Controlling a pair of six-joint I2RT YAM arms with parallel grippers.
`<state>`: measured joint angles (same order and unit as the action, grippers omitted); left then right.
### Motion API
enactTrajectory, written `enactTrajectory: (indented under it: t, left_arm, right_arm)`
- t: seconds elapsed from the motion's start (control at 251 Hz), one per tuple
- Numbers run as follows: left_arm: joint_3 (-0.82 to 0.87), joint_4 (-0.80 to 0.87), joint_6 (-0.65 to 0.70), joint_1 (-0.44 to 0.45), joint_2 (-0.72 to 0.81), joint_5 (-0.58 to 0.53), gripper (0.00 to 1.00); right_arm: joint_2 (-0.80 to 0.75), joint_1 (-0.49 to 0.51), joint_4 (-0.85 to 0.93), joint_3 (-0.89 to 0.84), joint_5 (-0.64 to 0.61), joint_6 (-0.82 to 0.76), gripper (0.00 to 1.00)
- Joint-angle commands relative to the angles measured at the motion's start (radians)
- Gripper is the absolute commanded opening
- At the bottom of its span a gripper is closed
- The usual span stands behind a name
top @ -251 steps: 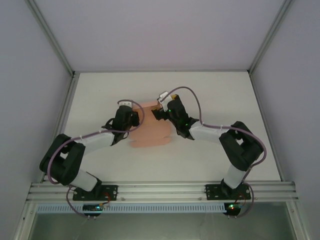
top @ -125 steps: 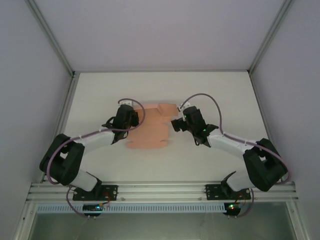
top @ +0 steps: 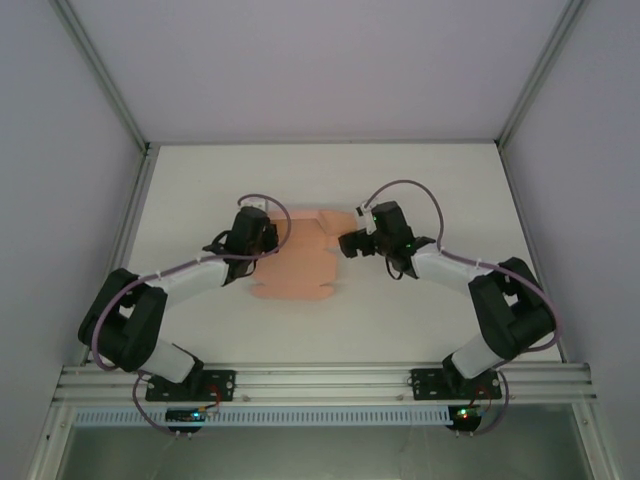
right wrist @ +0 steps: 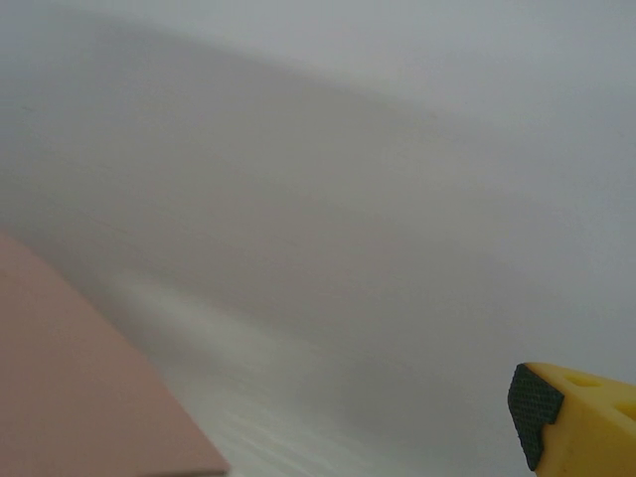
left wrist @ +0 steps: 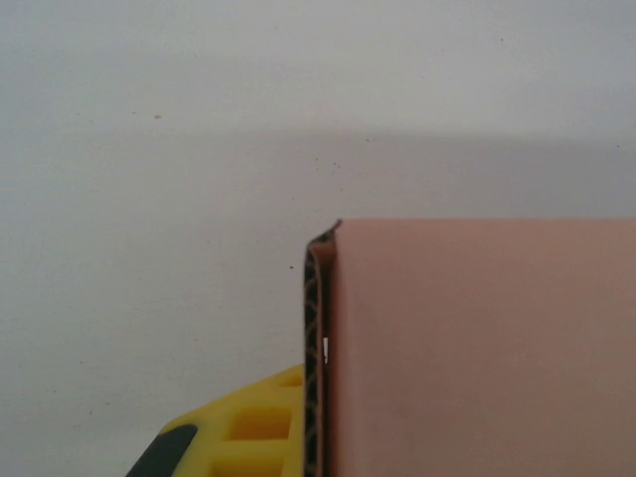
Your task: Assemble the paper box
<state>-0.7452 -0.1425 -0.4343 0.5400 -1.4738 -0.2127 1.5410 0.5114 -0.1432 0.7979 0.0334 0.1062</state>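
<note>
Looking down, we see the paper box (top: 300, 262), a sheet on the desk (top: 430, 190), between left gripper (top: 270, 238) and right gripper (top: 347, 244). Left wrist: pad (left wrist: 314, 338) against its edge. Right wrist: card left of one fingertip (right wrist: 581, 422). The left gripper is nearly closed, the right wide open; a weak pinch could let it slip.

No readable text, label, brand, number or sign on anything here.
</note>
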Motion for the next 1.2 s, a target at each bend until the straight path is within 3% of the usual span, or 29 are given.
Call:
enactTrajectory:
  t: [0.0, 0.152, 0.403, 0.619, 0.706, 0.93, 1.197]
  left_arm:
    - [-0.049, 0.025, 0.004, 0.000, -0.002, 0.038, 0.00]
    - [-0.058, 0.020, 0.000, 0.000, -0.017, 0.077, 0.00]
    - [-0.067, 0.020, -0.023, 0.000, -0.026, 0.110, 0.00]
    - [-0.072, 0.026, -0.031, 0.000, -0.034, 0.112, 0.00]
    - [-0.068, 0.029, -0.027, 0.000, -0.035, 0.097, 0.00]
    - [-0.057, 0.056, -0.008, -0.008, -0.019, 0.060, 0.00]
    - [-0.036, 0.045, 0.041, -0.019, 0.012, 0.072, 0.00]
  right_arm:
    - [-0.004, -0.013, -0.102, 0.009, 0.168, 0.020, 0.99]
    - [0.022, -0.017, -0.163, 0.027, 0.247, 0.065, 0.99]
    - [0.102, -0.001, -0.179, 0.099, 0.213, 0.069, 0.99]
    - [0.128, 0.068, -0.124, 0.148, 0.007, 0.003, 0.99]
    - [0.123, 0.085, -0.065, 0.163, -0.022, -0.029, 0.99]
    - [-0.059, 0.039, -0.030, 0.052, 0.004, -0.032, 0.99]
    - [-0.313, -0.134, 0.152, -0.032, 0.154, -0.035, 0.99]
